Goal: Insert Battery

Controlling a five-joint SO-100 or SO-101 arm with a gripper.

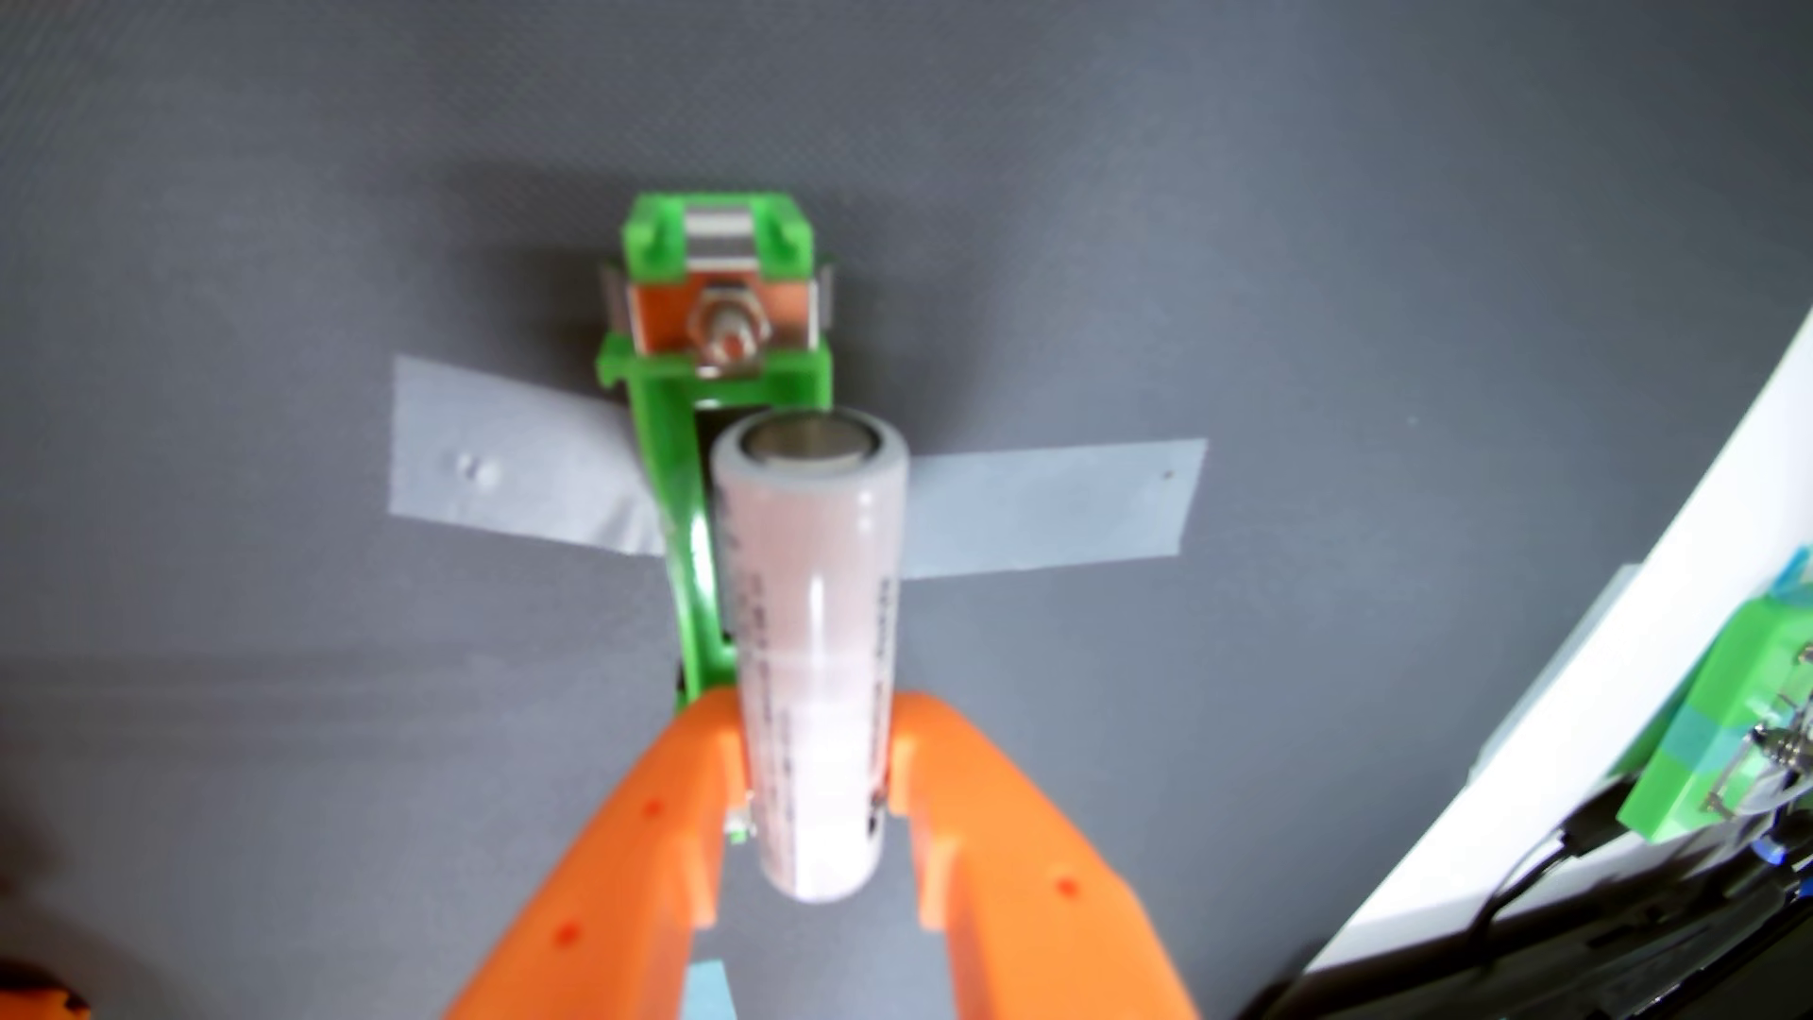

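The desk [294, 196] is a grey matte surface filling most of the wrist view; its edges are not clearly in sight, apart from a white border curving along the right side. Strips of pale tape [1050, 510] run across it and pin down the green battery holder [677, 471], which lies lengthwise away from the camera, with a metal contact and nut [724, 324] at its far end.

The orange pincer [814, 794] enters from the bottom, its two fingers closed on the lower half of the battery [809, 637], a pale cylinder held lengthwise along the holder. The battery appears to hover above the holder rather than sit in it, and it lies offset to the right of the green rail, covering most of the slot.

To do this step well, I judge the battery first needs a small shift to the left in this view, so that its axis lines up with the slot between the rails. Its far end should then go down toward the metal contact before the rear is pressed in. The grip sits low on the cylinder, so the free end could tilt on contact; a slow, level descent would help. Releasing only once both ends are seated seems wise. The picture is blurred, so exact clearance cannot be told.
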